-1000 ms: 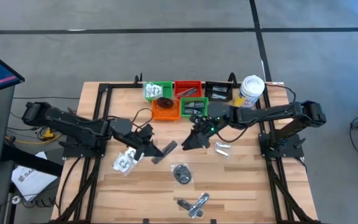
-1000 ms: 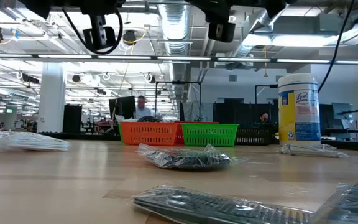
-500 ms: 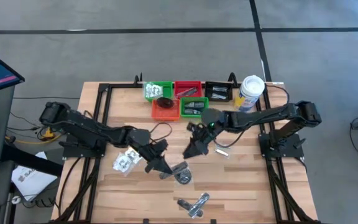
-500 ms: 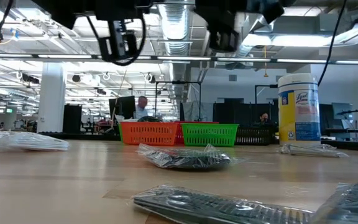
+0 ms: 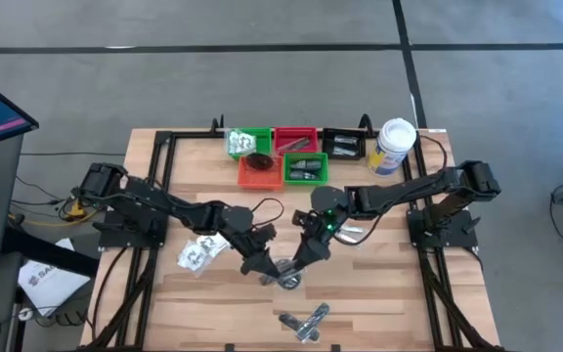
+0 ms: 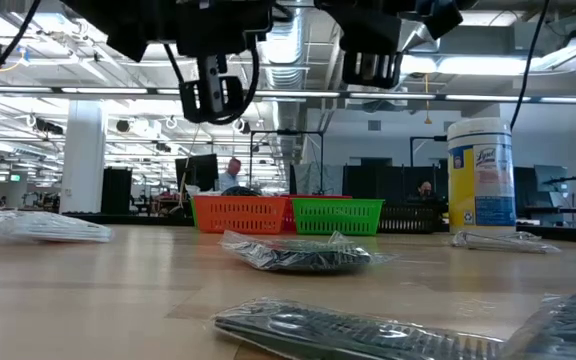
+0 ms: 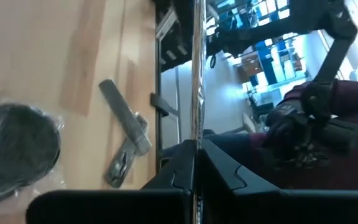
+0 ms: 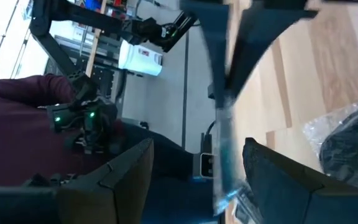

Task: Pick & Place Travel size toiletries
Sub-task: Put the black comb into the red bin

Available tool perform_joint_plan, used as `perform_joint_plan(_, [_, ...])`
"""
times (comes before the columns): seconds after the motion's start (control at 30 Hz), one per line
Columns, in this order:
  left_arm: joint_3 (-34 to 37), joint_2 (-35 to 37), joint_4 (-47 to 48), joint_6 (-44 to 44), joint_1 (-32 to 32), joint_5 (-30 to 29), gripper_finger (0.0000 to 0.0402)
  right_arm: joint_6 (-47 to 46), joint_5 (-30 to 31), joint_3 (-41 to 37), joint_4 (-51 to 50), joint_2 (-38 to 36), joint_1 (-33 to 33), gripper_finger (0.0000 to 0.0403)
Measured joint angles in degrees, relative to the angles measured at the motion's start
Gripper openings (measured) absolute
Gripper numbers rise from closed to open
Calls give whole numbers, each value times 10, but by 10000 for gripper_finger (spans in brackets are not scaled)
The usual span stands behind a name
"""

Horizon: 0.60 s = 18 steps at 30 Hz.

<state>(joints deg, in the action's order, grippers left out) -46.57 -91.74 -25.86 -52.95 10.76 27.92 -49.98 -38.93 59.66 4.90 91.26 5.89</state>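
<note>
Two arms meet over the dark oval packet (image 5: 286,275) at mid-surface in the high view: the left gripper (image 5: 266,273) just left of it, the right gripper (image 5: 303,262) just right, two crossed silvery tubes on the wood toward the near edge beyond. The white packet (image 5: 196,253) lies farther left, the silvery tubes (image 5: 304,322) nearer the front edge.

In the low view both grippers hang above the oval packet (image 6: 296,255).

In the left wrist view, fingers (image 7: 194,177) are pressed together on a thin clear strip.

In the right wrist view, spread fingers (image 8: 272,171) flank a clear strip.

Overhead and table-level cameras share the wooden table (image 5: 379,293).
</note>
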Motion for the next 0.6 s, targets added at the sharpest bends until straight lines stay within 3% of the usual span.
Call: perform_joint_plan(0.6, [-1,-2,-18,-2,-34,-3,3,4,-1,0,-21,0,0,237])
